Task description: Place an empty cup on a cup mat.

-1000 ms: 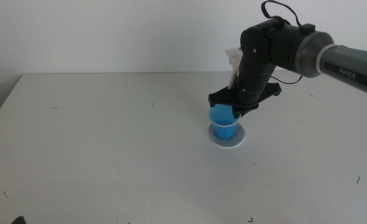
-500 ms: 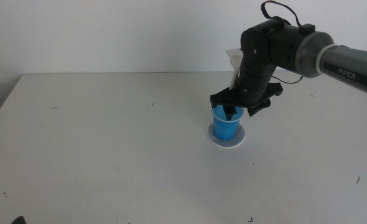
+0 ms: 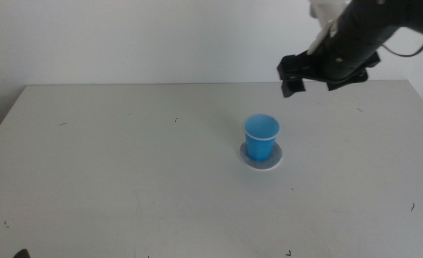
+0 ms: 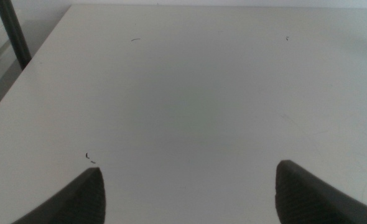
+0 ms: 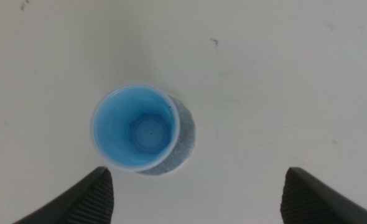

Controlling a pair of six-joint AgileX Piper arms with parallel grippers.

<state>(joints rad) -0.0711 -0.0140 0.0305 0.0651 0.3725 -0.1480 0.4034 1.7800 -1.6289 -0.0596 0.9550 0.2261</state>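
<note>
The blue cup (image 3: 261, 137) stands upright on the speckled grey cup mat (image 3: 272, 160) near the table's middle. The right wrist view looks down into the empty cup (image 5: 135, 128), with the mat (image 5: 183, 134) showing beside it. My right gripper (image 3: 325, 81) is open and empty, raised well above the table and off to the right of and behind the cup; its jaws (image 5: 199, 193) stand wide apart. My left gripper (image 4: 190, 193) is open over bare table near the front left, almost out of the middle view.
The white table (image 3: 125, 165) carries only small dark specks. A white wall runs behind it. A dark post (image 4: 10, 31) stands past the table's left edge.
My right gripper let go of the cup and rose up and to the right, away from it. The cup stays standing on the mat.
</note>
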